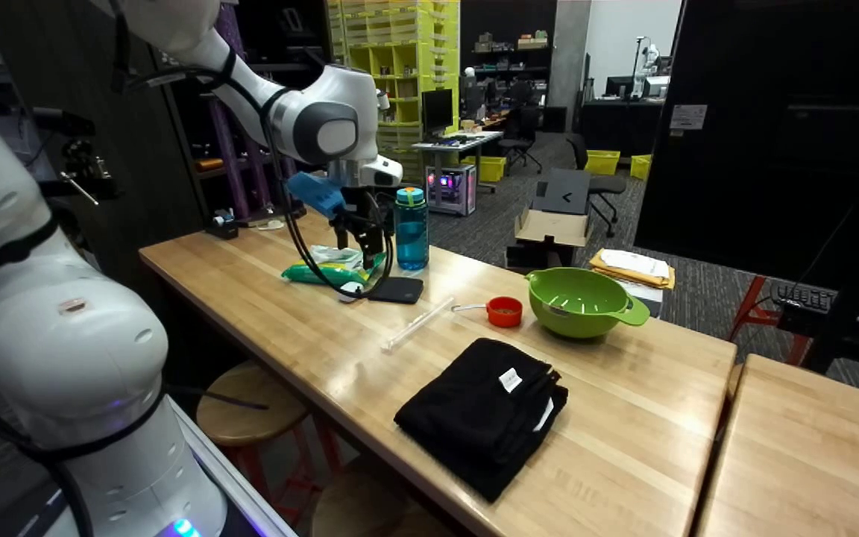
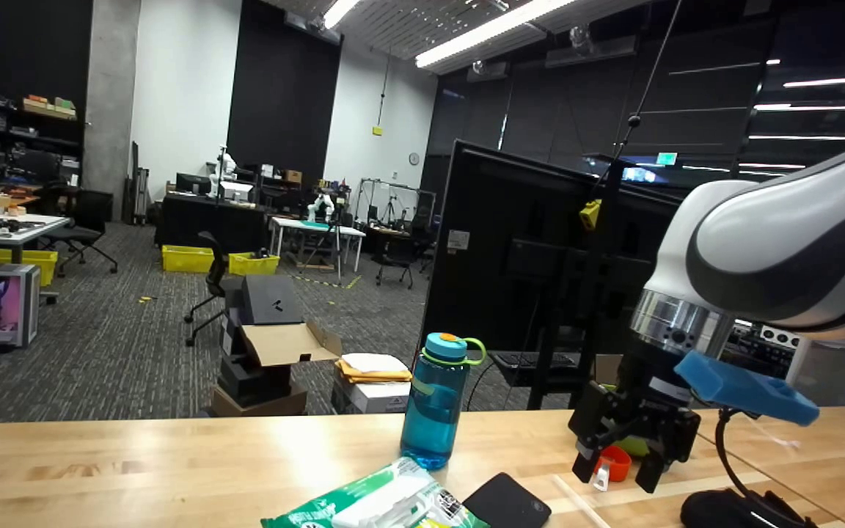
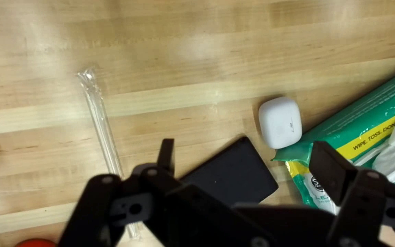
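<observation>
On the wooden tabletop [image 1: 616, 410], a slim black case [image 3: 235, 171] lay flat, likely for stability, near the wet-wipes packet [image 3: 362, 137], below the spread, empty claw [image 2: 617, 471].

The wipes packet [image 3: 369, 132] is coloured green and banded yellow; black is seen on the tool [image 2: 616, 471], blue on the bottle [image 2: 433, 411].

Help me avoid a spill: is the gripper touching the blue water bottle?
Apart. In an exterior view, a stretch of wooden tabletop shows plainly between the open gripper and the blue water bottle.
</observation>
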`<action>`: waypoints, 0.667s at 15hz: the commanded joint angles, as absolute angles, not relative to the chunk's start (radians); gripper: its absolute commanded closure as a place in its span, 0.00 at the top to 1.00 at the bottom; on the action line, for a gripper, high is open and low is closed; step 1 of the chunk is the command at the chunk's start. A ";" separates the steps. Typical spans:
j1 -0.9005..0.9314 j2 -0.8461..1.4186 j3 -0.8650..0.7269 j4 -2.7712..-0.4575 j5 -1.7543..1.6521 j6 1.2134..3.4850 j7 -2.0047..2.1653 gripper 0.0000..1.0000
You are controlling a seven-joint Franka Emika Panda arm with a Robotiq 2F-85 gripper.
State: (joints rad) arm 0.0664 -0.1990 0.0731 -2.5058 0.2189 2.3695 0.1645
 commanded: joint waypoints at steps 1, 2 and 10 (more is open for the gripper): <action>0.051 -0.143 0.050 -2.479 0.207 2.413 0.123 1.00; 0.047 -0.131 0.044 -2.476 0.209 2.423 0.112 1.00; 0.043 -0.084 0.023 -2.452 0.234 2.439 0.030 1.00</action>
